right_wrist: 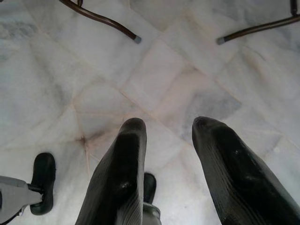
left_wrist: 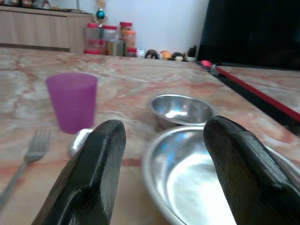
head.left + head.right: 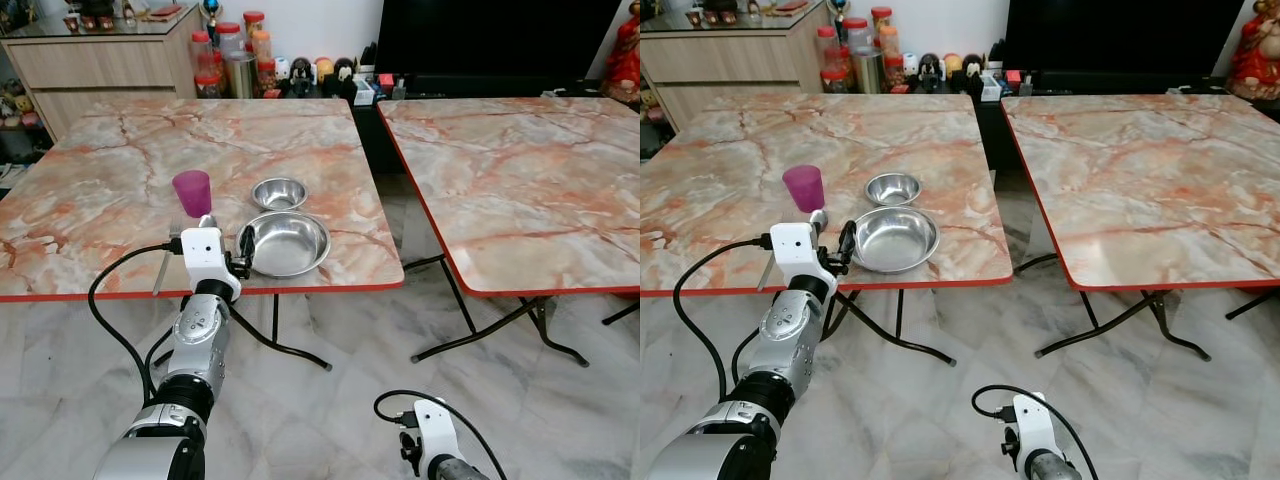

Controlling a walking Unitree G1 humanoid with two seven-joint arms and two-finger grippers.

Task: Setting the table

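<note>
At the near edge of the marble surface (image 3: 120, 170), the left end effector (image 2: 161, 154) is hovering with fingers spread — straddling the big steel bowl's (image 3: 287, 243) left rim, purple cup (image 3: 192, 192) just beyond.

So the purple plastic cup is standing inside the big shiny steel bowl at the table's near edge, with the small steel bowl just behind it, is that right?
Not quite. The purple plastic cup stands on the marble tabletop to the left of the big shiny steel bowl, not inside it, as the left eye view shows. The small steel bowl does sit just behind the big one, near the table's edge.
</note>
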